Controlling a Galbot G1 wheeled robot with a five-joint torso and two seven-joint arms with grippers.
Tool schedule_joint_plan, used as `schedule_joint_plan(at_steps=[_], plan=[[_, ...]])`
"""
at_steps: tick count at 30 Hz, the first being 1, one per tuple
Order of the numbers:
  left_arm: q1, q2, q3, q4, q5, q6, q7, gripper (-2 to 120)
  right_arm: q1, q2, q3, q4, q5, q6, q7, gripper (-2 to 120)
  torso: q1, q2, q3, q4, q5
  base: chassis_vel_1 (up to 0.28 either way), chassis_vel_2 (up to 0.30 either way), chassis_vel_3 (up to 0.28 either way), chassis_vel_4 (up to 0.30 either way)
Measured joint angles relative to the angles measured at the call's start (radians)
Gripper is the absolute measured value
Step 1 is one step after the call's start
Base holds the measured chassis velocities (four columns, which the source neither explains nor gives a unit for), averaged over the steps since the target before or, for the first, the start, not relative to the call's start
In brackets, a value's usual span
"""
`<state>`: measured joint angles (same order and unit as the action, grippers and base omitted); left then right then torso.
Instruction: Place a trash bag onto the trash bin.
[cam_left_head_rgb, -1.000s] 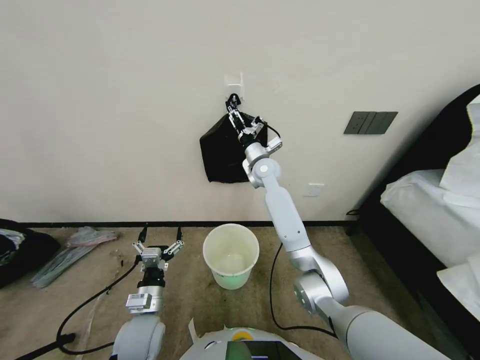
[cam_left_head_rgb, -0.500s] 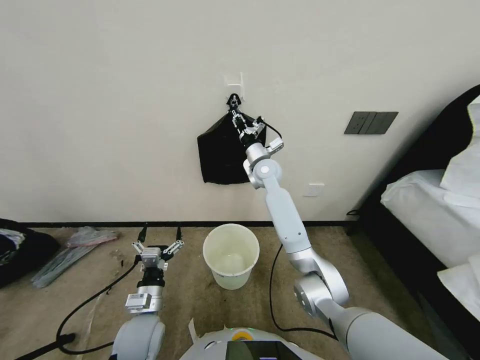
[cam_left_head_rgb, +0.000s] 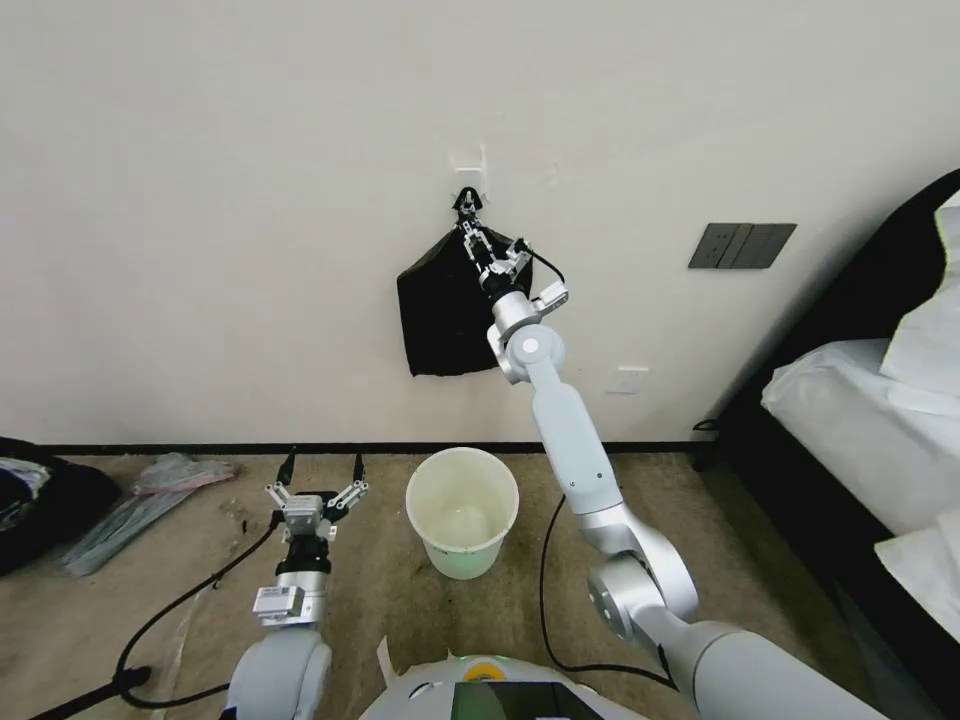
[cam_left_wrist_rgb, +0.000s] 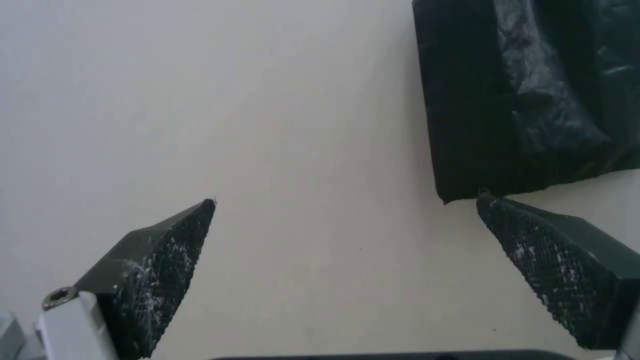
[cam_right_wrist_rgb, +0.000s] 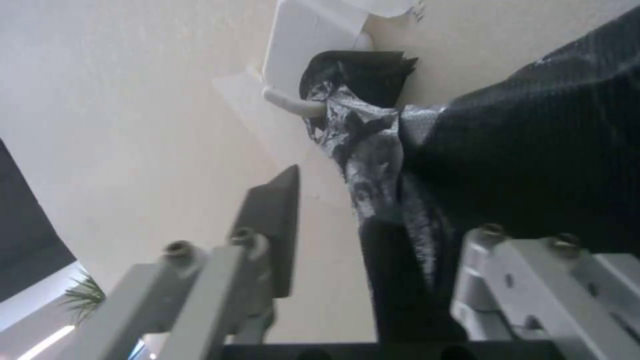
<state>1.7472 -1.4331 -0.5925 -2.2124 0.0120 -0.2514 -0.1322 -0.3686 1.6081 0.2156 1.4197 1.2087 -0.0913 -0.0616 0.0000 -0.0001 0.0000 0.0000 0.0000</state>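
Cream wall and brown carpet make the scene, with a dark heap of cloth (cam_left_head_rgb: 40, 500) at the far left. Next comes the left gripper (cam_left_head_rgb: 322, 462), low above the floor with its claw spread wide, idle. Just beside it stands the small round cream-white plastic trash bin (cam_left_head_rgb: 440, 545), unlined.

Above the bin, the flat square black bundle of bags (cam_left_head_rgb: 440, 310) hangs by its black top (cam_left_head_rgb: 466, 203) on a white wall hook (cam_left_head_rgb: 468, 165). The right gripper (cam_left_head_rgb: 472, 235) is still at the bundle's top edge, and the bundle has swung left and partly back. I judge that the arm is disturbing it, but no bag is free yet.

In the right wrist view the claw is parted, with black bag and bare wall in the gap. The thin crinkly black trash bag (cam_right_wrist_rgb: 360, 150), grey-shining, lies against one finger (cam_right_wrist_rgb: 393, 280), not pinched.

Open room is good below the bundle. To the right, a dark switch plate (cam_left_head_rgb: 742, 245) and a white bed (cam_left_head_rgb: 850, 420) are well apart.
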Motion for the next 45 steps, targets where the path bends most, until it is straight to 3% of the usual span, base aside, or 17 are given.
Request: schedule_joint_plan(at_steps=[4, 6, 14, 30, 37, 45], plan=[[-0.001, 0.003, 0.0, 0.0, 0.0, 0.0, 0.0, 100, 0.002, 0.0, -0.002, -0.003, -0.001, -0.002, -0.001, 36, 0.0, 0.0, 0.0, 0.0, 0.0, 0.0, 0.0, 0.0, 0.0], [-0.003, 0.007, -0.002, 0.0, 0.0, 0.0, 0.0, 100, 0.005, 0.0, -0.002, -0.005, -0.002, -0.002, -0.002, 24, 0.0, 0.0, 0.0, 0.0, 0.0, 0.0, 0.0, 0.0, 0.0], [-0.004, 0.013, -0.002, 0.0, 0.0, -0.002, 0.0, 100, -0.003, 0.0, 0.005, 0.001, -0.001, -0.001, -0.002, 0, 0.0, 0.0, 0.0, -0.0001, 0.0, 0.0, 0.0, 0.0, 0.0], [-0.006, 0.001, 0.011, 0.001, 0.003, -0.002, -0.001, 100, -0.1, -0.011, -0.036, 0.107, -0.048, 0.001, 0.01, 0, 0.0, 0.0, 0.0, 0.0002, 0.0, 0.0, 0.0, 0.0, 0.0], [-0.008, 0.002, 0.022, 0.001, 0.003, 0.0, -0.002, 100, -0.22, -0.098, -0.073, 0.258, -0.076, 0.0, 0.039, 0, 0.0, 0.0, 0.0, -0.0002, 0.0, 0.0, 0.0, 0.0, 0.0], [-0.013, 0.007, 0.035, 0.005, 0.003, 0.002, -0.002, 100, -0.311, -0.147, -0.095, 0.345, -0.136, 0.001, 0.054, 0, 0.0, 0.0, 0.0, 0.0001, 0.0, 0.0, 0.0, 0.0, 0.0]])
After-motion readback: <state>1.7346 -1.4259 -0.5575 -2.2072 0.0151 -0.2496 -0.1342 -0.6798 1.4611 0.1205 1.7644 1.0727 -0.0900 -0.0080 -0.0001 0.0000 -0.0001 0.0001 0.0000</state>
